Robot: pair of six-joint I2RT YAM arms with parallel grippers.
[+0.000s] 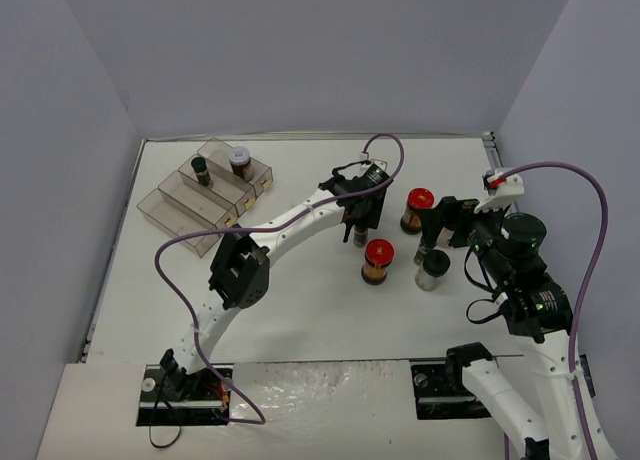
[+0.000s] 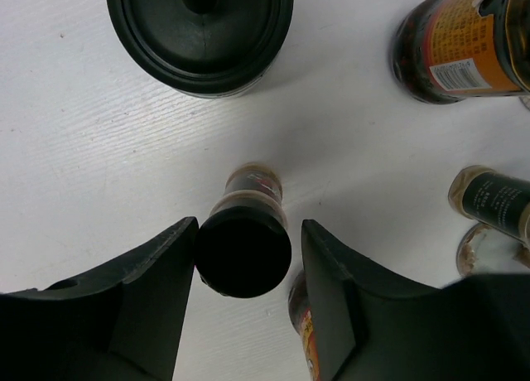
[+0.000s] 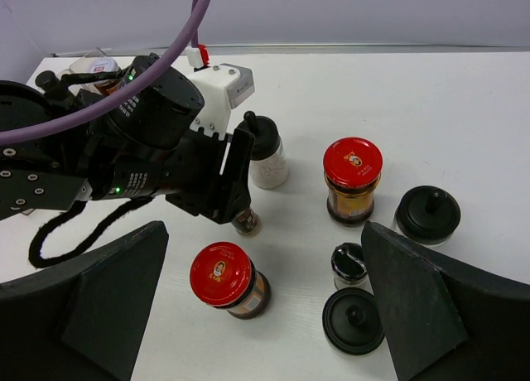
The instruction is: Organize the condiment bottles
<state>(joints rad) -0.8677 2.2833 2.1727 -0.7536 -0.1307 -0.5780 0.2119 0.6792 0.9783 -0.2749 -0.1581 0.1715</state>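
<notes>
My left gripper (image 1: 357, 223) stands over a small black-capped spice bottle (image 2: 243, 250) on the table. Its jaws straddle the cap: the left finger (image 2: 157, 298) is at the cap and a narrow gap shows at the right finger (image 2: 331, 298). In the right wrist view the same bottle (image 3: 246, 222) pokes out under the left gripper (image 3: 219, 186). My right gripper (image 3: 263, 232) is open and empty, hovering near a red-lidded jar (image 3: 220, 275). A second red-lidded jar (image 3: 352, 164) stands nearer the front. Black-capped jars (image 3: 354, 319) (image 3: 426, 215), a small bottle (image 3: 349, 263) and a white-filled bottle (image 3: 267, 159) stand around.
A clear compartment tray (image 1: 180, 205) sits at the far left of the table and holds two bottles (image 1: 201, 170) (image 1: 238, 160). The two red-lidded jars (image 1: 377, 260) (image 1: 418, 210) and a black-capped jar (image 1: 433, 270) cluster between my two grippers. Purple cables loop above both arms.
</notes>
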